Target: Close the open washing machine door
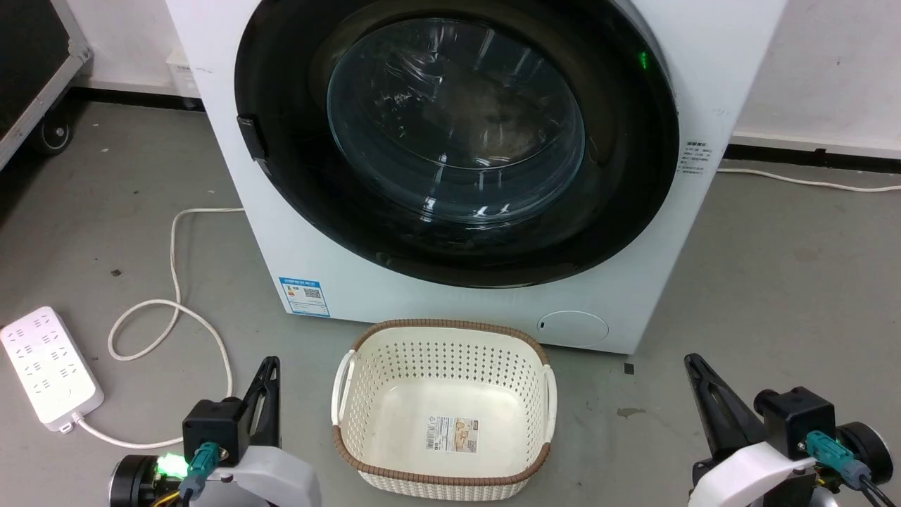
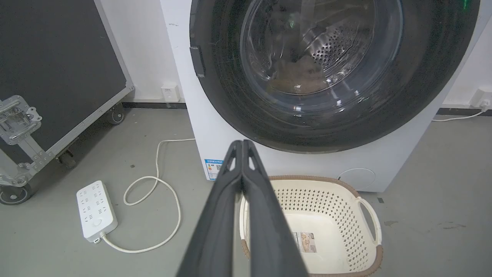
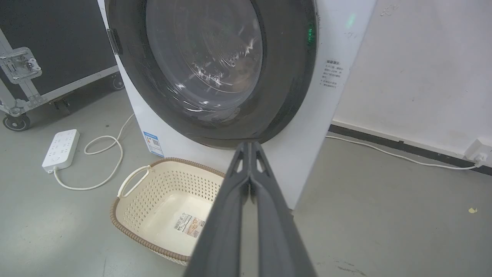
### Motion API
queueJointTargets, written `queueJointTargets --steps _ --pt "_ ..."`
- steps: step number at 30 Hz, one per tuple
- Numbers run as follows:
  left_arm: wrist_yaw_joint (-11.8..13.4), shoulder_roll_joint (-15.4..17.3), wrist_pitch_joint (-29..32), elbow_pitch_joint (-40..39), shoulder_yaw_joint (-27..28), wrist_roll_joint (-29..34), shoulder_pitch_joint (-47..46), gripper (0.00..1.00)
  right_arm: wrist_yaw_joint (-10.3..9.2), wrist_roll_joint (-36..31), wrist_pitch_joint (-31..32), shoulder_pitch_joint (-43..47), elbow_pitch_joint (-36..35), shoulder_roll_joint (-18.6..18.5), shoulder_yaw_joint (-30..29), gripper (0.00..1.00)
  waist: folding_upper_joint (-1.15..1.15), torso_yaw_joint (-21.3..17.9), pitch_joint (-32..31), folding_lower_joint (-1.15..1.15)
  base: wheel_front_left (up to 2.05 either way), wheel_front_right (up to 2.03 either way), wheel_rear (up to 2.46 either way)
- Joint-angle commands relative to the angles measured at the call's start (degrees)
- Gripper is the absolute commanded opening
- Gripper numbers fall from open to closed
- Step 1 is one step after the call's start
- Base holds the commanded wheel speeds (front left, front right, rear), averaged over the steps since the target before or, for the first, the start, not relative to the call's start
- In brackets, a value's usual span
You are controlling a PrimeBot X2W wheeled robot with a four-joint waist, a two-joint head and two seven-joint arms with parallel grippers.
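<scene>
The washing machine door [image 1: 457,141] already looks shut.
The left gripper [image 2: 243,144] is pinched together, empty; the door lies flush on the white machine [image 1: 366,282]; the right gripper [image 3: 250,144] likewise. If unlatched, press its black rim squarely, over the basket [image 1: 443,327].

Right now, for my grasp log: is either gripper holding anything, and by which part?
Nothing is held: the left gripper and right gripper are both shut empty, apart from the washing machine door.

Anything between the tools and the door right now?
Nothing blocks either. The basket sits on the floor below the door, between left tool and right tool. The door already looks flush with the machine.
</scene>
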Motion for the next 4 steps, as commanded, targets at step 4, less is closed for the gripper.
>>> queueJointTargets --steps 4 --pt "0.2 0.0 0.0 -0.2 0.1 0.1 -0.9 0.0 -0.04 -0.4 0.0 -0.8 -0.3 0.3 0.0 0.0 0.0 0.0 0.0 0.0 0.0 0.0 0.0"
